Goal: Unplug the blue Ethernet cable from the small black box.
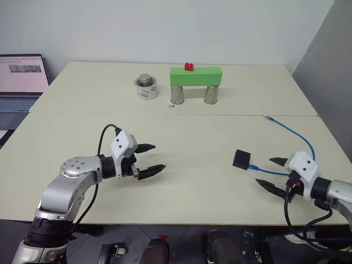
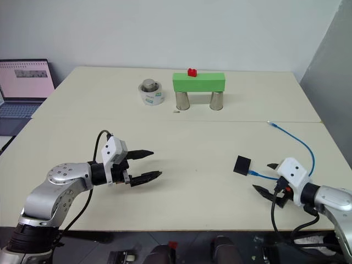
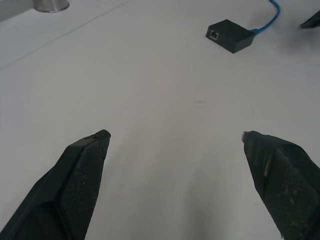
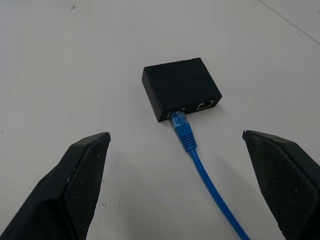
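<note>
Not done yet — blue cable (image 4: 192,145) still plugged into the black box (image 4: 181,87), out on the table (image 1: 181,165). Right gripper (image 1: 276,176) just beside the box, pointed at the plug, fingers wide apart, holding nothing. Left gripper (image 1: 148,160) well off to the side — wide open too, nothing in it. Still to do: hold the box, pull the plug out.

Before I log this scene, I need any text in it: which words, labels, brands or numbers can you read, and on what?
None can be read.
Tape roll: green marks on its white side, too small to read.
Laptop screen: a window with rows of content, too blurred to read.
Black box, blue cable, cans, green block: no lettering visible.
</note>
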